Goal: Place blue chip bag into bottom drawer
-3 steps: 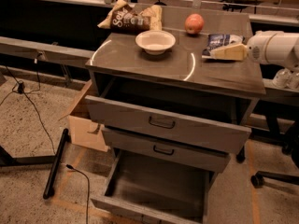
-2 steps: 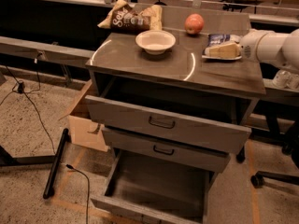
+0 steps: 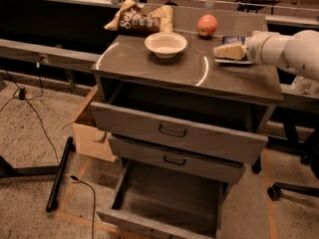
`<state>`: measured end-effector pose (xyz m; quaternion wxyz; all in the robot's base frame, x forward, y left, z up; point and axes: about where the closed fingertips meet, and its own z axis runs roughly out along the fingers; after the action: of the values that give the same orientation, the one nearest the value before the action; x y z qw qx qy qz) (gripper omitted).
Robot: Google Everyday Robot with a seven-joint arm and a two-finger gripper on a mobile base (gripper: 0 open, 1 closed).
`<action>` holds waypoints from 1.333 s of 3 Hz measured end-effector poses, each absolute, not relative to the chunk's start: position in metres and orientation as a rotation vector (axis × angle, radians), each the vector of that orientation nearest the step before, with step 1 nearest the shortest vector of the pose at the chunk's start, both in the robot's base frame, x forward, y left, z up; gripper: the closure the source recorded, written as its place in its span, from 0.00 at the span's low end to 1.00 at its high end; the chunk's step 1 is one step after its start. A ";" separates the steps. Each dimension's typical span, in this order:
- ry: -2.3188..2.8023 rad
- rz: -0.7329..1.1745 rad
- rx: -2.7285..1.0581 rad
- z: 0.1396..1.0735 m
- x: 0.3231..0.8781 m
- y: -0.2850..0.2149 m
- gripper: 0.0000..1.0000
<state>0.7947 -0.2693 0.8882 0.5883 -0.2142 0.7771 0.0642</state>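
Hand (image 3: 227,51) sat low on the blue chip bag (image 3: 233,39) at the right rear of the tabletop (image 3: 164,68), reaching in from the right. Whether it had closed on the bag could not be told. The bag lay flat, clear of the bowl (image 3: 165,44) and apple (image 3: 207,25), likely leaving easy access. The bottom drawer (image 3: 169,198) stood pulled out, ready to receive it.
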 end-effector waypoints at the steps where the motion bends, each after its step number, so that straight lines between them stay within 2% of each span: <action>1: 1.818 0.151 -0.495 0.884 0.800 -0.268 0.41; 3: 1.844 0.160 -0.523 0.879 0.796 -0.262 0.88; 4: 1.822 0.188 -0.566 0.913 0.767 -0.266 1.00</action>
<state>0.7669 -0.2657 0.9128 0.5745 -0.2418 0.7778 0.0802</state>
